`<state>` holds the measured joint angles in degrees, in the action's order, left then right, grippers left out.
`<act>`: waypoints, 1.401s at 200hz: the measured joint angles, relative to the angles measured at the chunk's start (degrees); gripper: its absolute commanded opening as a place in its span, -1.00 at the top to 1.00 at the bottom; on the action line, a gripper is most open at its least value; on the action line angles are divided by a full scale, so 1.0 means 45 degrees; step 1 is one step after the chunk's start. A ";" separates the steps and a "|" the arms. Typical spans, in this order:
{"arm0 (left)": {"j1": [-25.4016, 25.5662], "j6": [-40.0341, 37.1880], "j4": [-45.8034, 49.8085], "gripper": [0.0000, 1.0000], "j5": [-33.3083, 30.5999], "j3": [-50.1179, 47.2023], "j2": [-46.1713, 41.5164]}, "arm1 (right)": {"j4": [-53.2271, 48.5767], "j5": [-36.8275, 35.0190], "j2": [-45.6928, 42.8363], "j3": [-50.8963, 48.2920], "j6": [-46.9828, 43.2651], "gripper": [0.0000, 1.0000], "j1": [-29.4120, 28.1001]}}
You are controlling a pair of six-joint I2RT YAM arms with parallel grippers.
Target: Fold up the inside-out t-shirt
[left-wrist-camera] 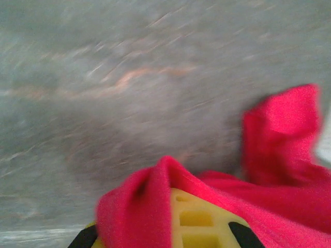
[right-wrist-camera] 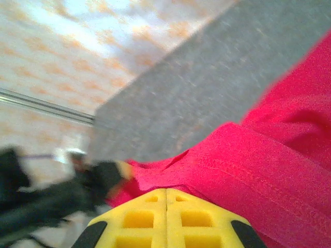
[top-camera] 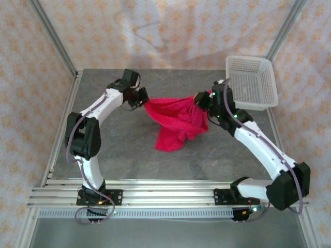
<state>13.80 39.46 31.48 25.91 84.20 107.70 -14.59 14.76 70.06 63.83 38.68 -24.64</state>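
Top external view: the left tool, at 10 o'clock, is clamped on one edge of the red t-shirt. The right tool, at 2 o'clock beside a white basket, is clamped on the opposite edge. The cloth hangs between them over the tabletop, drooping toward 6 o'clock.

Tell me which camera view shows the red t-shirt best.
Top external: the whole t-shirt hangs stretched between the left gripper and right gripper, its lower part drooping toward the table. The left wrist view gives blurred folds close up; the right wrist view, a close seam.
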 measured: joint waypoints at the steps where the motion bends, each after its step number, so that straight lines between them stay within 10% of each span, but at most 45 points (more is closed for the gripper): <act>1: -0.0005 0.0000 -0.0024 1.00 0.0000 -0.0083 0.0000 | -0.0005 0.0019 -0.0019 0.0039 0.0000 1.00 0.0015; 88: -0.0087 -0.0442 -0.1394 1.00 -0.0481 -0.2526 -0.1171 | -0.0461 0.1559 -0.0869 0.1326 0.1025 1.00 0.1423; 165: 0.1054 -0.0287 -0.1637 1.00 -0.0481 -0.2249 -0.1559 | -0.4061 -0.0593 0.3521 0.1248 -0.1797 -0.18 -0.2880; 196: 0.1044 -0.0189 -0.1632 1.00 -0.0486 -0.2244 -0.1700 | -0.5294 -0.2375 0.5076 0.2399 -0.3070 -0.23 -0.3517; 230: 0.1044 -0.0155 -0.1622 1.00 -0.0520 -0.2244 -0.1885 | -0.5634 -0.3900 0.6766 0.3026 -0.3769 -0.04 -0.3502; 252: 0.1039 -0.0165 -0.1588 1.00 -0.0525 -0.2244 -0.2030 | -0.6071 -0.4697 0.7699 0.3837 -0.4192 1.00 -0.3473; 280: 0.0967 -0.0335 -0.1161 1.00 -0.0539 -0.2030 -0.2084 | -0.7009 -0.4949 0.7684 0.5372 -0.4367 1.00 -0.3181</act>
<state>18.15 37.95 26.26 23.49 75.07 98.32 -46.13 -7.51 104.64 88.01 19.03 -38.96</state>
